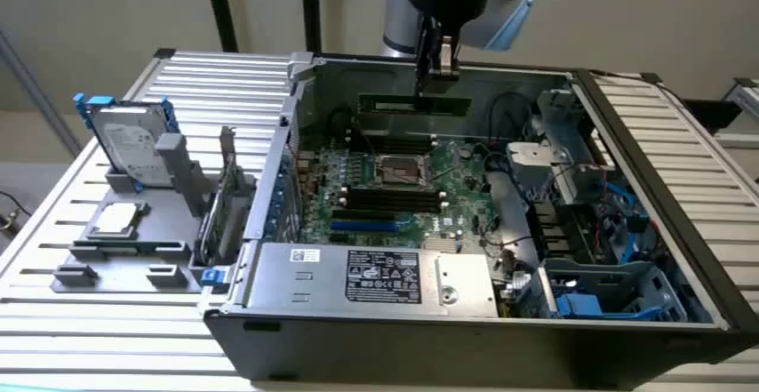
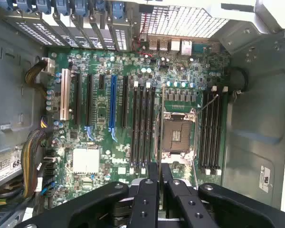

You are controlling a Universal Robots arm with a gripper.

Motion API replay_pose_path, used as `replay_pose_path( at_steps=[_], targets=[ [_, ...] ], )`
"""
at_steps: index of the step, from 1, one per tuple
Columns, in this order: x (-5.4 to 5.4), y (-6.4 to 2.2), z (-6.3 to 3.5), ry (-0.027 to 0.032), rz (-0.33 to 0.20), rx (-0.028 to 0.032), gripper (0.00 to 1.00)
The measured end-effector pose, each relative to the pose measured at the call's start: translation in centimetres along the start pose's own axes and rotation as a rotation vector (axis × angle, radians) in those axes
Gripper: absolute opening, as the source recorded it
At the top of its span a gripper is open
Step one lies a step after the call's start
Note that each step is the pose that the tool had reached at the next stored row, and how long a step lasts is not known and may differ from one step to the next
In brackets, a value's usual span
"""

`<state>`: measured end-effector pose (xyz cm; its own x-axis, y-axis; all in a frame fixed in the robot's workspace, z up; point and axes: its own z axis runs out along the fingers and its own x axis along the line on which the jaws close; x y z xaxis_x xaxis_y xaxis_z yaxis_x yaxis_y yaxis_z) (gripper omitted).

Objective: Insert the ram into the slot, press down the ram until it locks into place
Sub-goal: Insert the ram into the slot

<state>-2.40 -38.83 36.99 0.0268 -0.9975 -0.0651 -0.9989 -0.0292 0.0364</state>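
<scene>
while it hangs over the open computer case (image 1: 475, 343), the ram (image 1: 415, 105) shows as a long, thin, flat dark green stick, held level with its broad face toward the exterior camera. it sits directly beneath the gripper (image 1: 435, 76), whose fingers are drawn narrow onto its upper edge, near the case's rear wall. it is above the motherboard, apart from the black memory slots (image 1: 386, 199) beside the cpu socket (image 1: 401, 172).
</scene>
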Motion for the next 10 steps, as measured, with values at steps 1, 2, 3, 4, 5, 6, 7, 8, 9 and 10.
replay_pose_path(
  at_steps=[1,2,3,4,5,6,7,8,9,10],
  targets=[
    [0.0,0.0,0.0,-0.0003,0.0,0.0,0.13],
    [0.0,0.0,0.0,-0.0012,0.0,0.0,0.13],
    [0.0,0.0,0.0,-0.0021,0.0,0.0001,0.13],
    [0.0,0.0,0.0,-0.0026,0.0,0.0001,0.13],
    [0.0,0.0,0.0,-0.0028,0.0,0.0001,0.13],
    [0.0,0.0,0.0,-0.0031,0.0,0.0001,0.13],
    [0.0,0.0,0.0,-0.0035,0.0,0.0001,0.13],
    [0.0,0.0,0.0,-0.0038,0.0,0.0001,0.13],
    [0.0,0.0,0.0,-0.0041,0.0,0.0001,0.13],
    [0.0,0.0,0.0,-0.0045,0.0,0.0001,0.13]
  ],
)
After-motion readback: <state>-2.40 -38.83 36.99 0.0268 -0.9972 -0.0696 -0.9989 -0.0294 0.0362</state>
